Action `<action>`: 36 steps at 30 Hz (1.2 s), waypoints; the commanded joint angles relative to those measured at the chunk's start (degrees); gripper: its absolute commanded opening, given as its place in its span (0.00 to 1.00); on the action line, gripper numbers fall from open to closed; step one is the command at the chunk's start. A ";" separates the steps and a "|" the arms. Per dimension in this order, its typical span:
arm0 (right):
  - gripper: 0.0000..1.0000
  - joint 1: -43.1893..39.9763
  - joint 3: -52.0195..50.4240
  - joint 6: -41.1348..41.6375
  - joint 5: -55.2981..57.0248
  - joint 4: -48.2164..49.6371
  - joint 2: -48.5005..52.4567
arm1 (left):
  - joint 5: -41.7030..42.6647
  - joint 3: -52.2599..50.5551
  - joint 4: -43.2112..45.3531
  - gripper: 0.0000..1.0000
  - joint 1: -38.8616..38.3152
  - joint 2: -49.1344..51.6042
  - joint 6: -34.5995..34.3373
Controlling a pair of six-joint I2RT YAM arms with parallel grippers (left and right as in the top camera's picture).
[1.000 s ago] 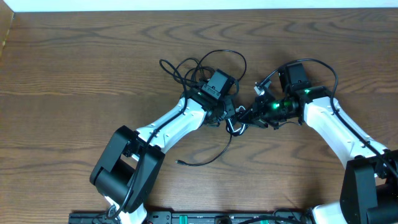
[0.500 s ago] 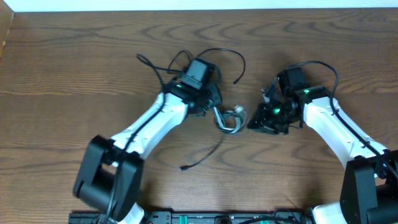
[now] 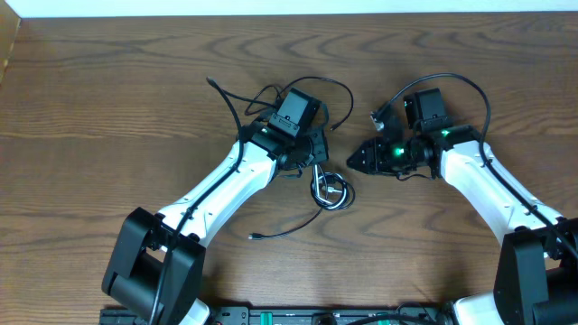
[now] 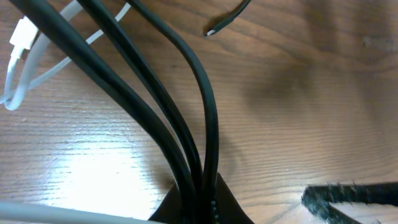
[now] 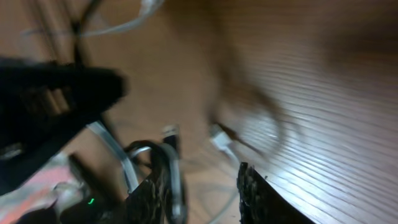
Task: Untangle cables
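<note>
right hand (image 3: 352,160) let go of the cables (image 3: 330,191), now spread; left hand (image 3: 312,156) pinches them, table (image 3: 108,90) edges well away.

The worktop (image 3: 108,108) is brown wood with darker wavy lines. There are shiny black cables (image 4: 205,112) and one white cable (image 4: 37,81). The left arm (image 3: 226,181) and right arm (image 3: 479,185) are white with black parts. A tiny green light (image 3: 395,152) glows on the right arm.

Overhead looks straight down on my bench (image 3: 108,90); both wrist cameras, close in, share the cables (image 3: 330,191) mostly in the left half.
</note>
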 commanded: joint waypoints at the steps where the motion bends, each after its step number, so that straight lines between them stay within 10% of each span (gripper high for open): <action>1: 0.22 0.22 0.07 -2.80 -8.00 0.09 -0.87 | -2.25 -0.28 -0.96 0.07 -0.04 -0.76 1.86; 15: 0.20 8.26 0.07 -8.68 11.72 -6.97 -0.87 | -2.03 -0.28 -0.26 0.07 -0.04 -0.76 1.81; 36: 0.01 11.32 0.07 -8.00 9.79 -6.73 -0.87 | -2.03 -0.28 -0.28 0.07 -0.04 -0.76 1.81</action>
